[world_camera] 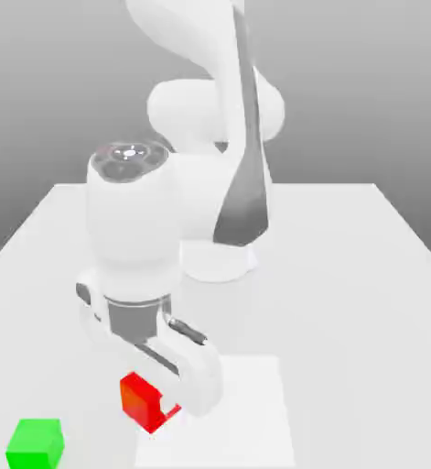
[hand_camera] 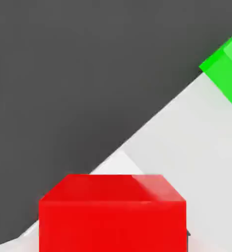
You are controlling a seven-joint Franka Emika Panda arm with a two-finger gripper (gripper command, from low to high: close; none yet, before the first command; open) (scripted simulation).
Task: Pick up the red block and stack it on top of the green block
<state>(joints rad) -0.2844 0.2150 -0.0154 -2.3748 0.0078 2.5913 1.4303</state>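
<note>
Nearest the camera is the green block [world_camera: 36, 444], so I'm measuring everything off that. The red block [world_camera: 141, 401] is to its exterior-view right and a bit farther back, looks lifted to me, and the gripper [world_camera: 162, 410] has it clamped between its fingers. So the carry goes toward the exterior view's left and nearer the camera. No long axis on a cube, but red sits twisted relative to green, so I'd square it up before lowering. Arm base [world_camera: 217, 261] is way behind green.

A flat, pale white tabletop [world_camera: 347, 321] carries a bright green matte cube [world_camera: 34, 445] at its seven o'clock.
</note>
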